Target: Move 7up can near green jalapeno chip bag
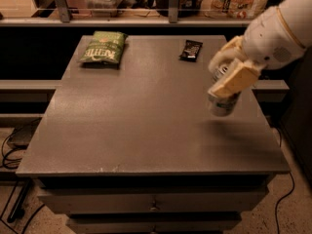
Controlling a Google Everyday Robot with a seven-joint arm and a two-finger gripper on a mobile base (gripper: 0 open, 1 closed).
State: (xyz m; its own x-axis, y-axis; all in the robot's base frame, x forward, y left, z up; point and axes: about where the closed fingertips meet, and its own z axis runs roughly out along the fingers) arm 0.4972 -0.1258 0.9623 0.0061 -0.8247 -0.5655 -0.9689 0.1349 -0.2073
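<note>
My gripper is shut on the 7up can, a small silver-white can, and holds it lifted a little above the right side of the grey table. The yellowish fingers cover the can's middle; its top and lower body show. The green jalapeno chip bag lies flat at the table's far left corner, well apart from the can.
A small black snack wrapper lies at the far right of the table, just behind the gripper. A shelf rail with boxes runs behind the table. Drawers sit below the front edge. Cables lie on the floor at left.
</note>
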